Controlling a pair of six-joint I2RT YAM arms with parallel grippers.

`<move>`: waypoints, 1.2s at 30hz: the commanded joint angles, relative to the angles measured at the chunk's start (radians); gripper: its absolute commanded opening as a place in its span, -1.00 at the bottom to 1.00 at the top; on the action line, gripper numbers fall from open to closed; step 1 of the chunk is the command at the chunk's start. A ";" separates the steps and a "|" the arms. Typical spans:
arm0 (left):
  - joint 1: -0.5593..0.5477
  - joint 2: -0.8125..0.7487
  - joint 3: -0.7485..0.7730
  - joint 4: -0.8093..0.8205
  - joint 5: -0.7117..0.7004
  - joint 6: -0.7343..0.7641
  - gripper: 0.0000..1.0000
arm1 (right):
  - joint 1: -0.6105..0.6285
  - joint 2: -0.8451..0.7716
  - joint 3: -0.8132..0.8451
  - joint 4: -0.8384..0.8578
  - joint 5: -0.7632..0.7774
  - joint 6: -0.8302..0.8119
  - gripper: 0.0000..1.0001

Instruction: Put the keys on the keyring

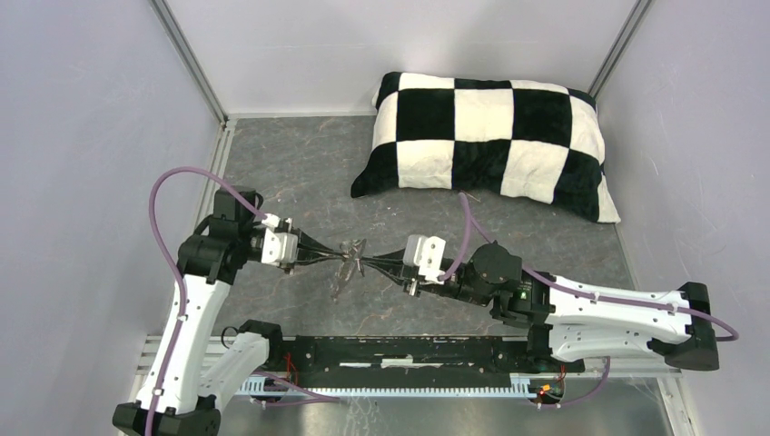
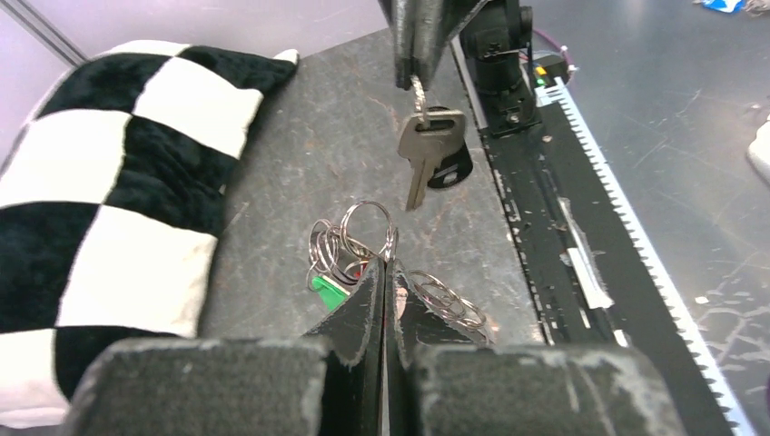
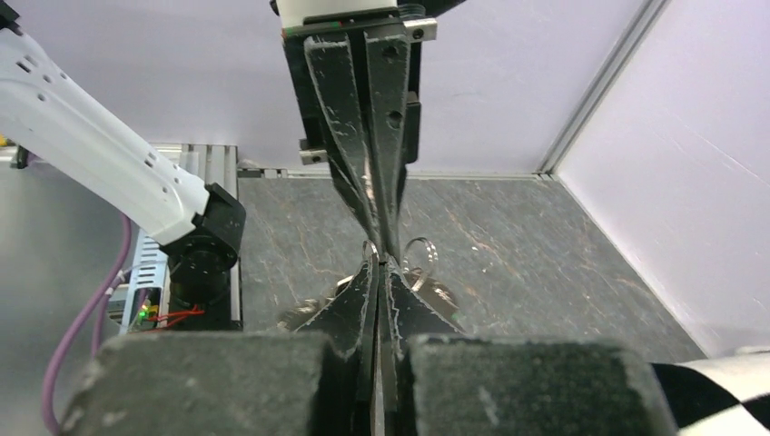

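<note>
I am viewing the work area from the overhead camera. The keyring (image 2: 350, 238), a bunch of thin metal rings, is held up in the air over the middle of the table (image 1: 300, 163), between the two arms. The checked pillow (image 1: 486, 136) is lying well apart at 1 o'clock.

The left gripper (image 2: 386, 272) is reaching in from 9 o'clock. Its jaws are pressing together with no gap, and they are pinching the edge of one ring of the bunch. A green tag (image 2: 329, 286) is showing just beside the rings, at 7 o'clock from them in the left wrist view.

The right gripper (image 3: 381, 272) is reaching in from 3 o'clock, its jaws likewise clamping tight. A silver key (image 2: 425, 150) is hanging blade-down from a small loop nipped at its tips, apart from the ring bunch.

In the right wrist view the two sets of fingertips are meeting almost tip to tip. I cannot make out any other keys.
</note>
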 commanded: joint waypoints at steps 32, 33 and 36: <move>-0.018 -0.087 0.156 0.039 0.151 -0.041 -0.96 | 0.011 0.012 0.184 -0.150 -0.063 0.060 -0.99; -0.018 -0.093 0.147 0.040 0.137 -0.018 -0.96 | 0.010 0.013 0.184 -0.157 -0.088 0.064 -0.99; -0.018 -0.098 0.129 0.041 0.107 0.036 -0.96 | 0.010 0.005 0.180 -0.174 -0.159 0.080 -0.99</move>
